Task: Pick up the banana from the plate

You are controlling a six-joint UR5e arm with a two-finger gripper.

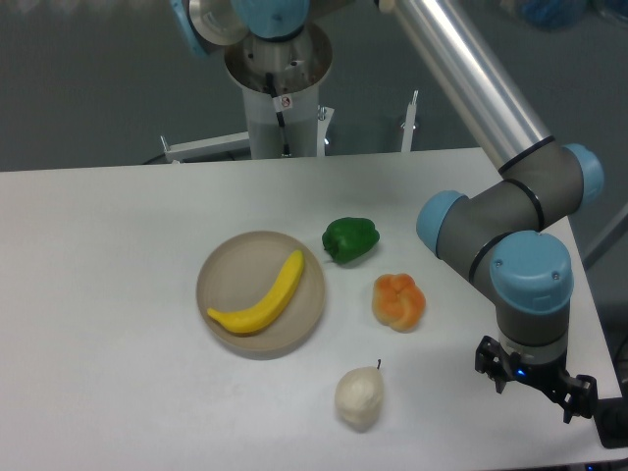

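Observation:
A bright yellow curved banana [263,297] lies diagonally across a round beige plate [232,263] left of the table's middle. It runs from the plate's upper right to its lower left. My gripper [536,385] hangs at the table's front right corner, far to the right of the plate and apart from all the fruit. Its black base and fingers show below the blue wrist joint. Its fingers are dark and small, but they stand apart.
A green bell pepper [350,239] sits just right of the plate. An orange lobed fruit [398,300] lies below the pepper, and a whitish pear [359,397] stands near the front edge. The arm's base column [282,93] rises behind the table.

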